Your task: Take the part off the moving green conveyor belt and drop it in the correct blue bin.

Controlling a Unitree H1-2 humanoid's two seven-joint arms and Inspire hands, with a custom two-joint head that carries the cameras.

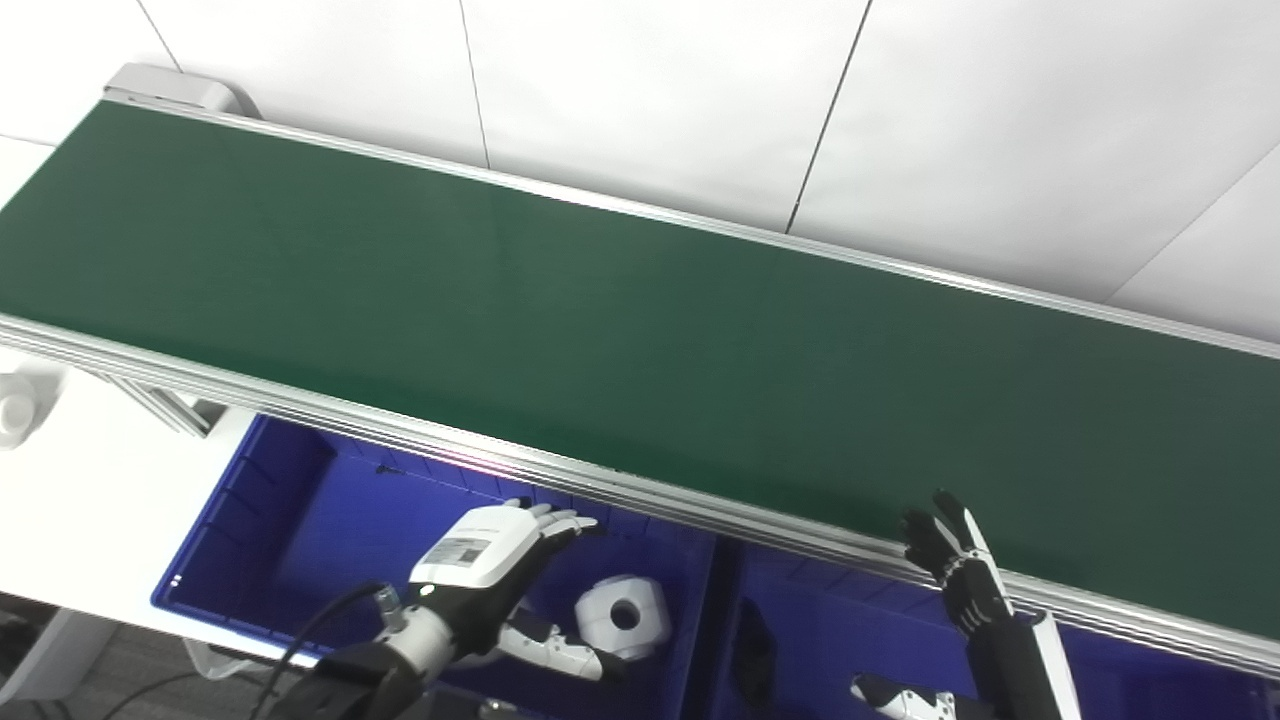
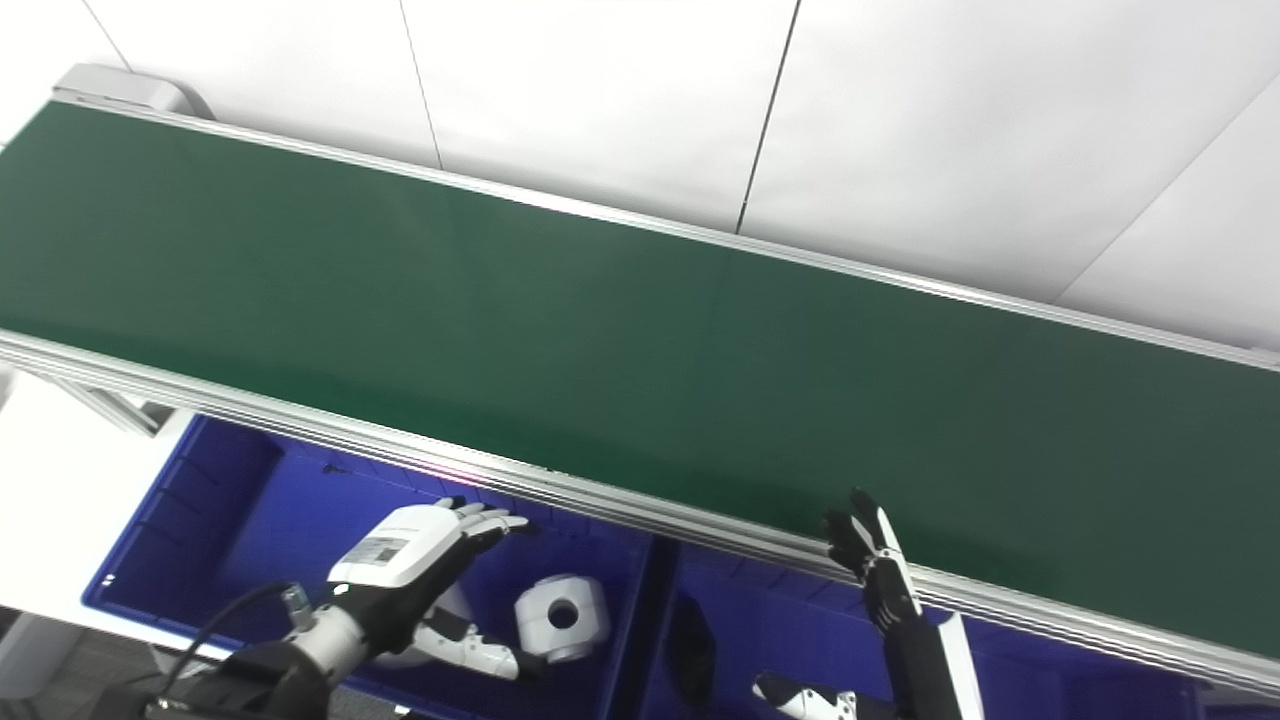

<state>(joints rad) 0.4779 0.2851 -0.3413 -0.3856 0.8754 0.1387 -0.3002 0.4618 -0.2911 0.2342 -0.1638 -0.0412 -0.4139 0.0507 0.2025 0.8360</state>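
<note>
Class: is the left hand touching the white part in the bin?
Apart. In the left eye view, blue bin floor shows between the left hand and the white part; the hand holds nothing.

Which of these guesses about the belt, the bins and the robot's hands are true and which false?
1. The green conveyor belt carries a part right now. False: its visible surface is bare.
2. A white part with a round hole lies in the left blue bin. True.
3. The left hand hovers over that bin, holding nothing. True.
4. The right hand grips a white part. False: it is raised by the belt's near rail with fingers spread, holding nothing.
5. The bins are red. False: both are blue.
</note>
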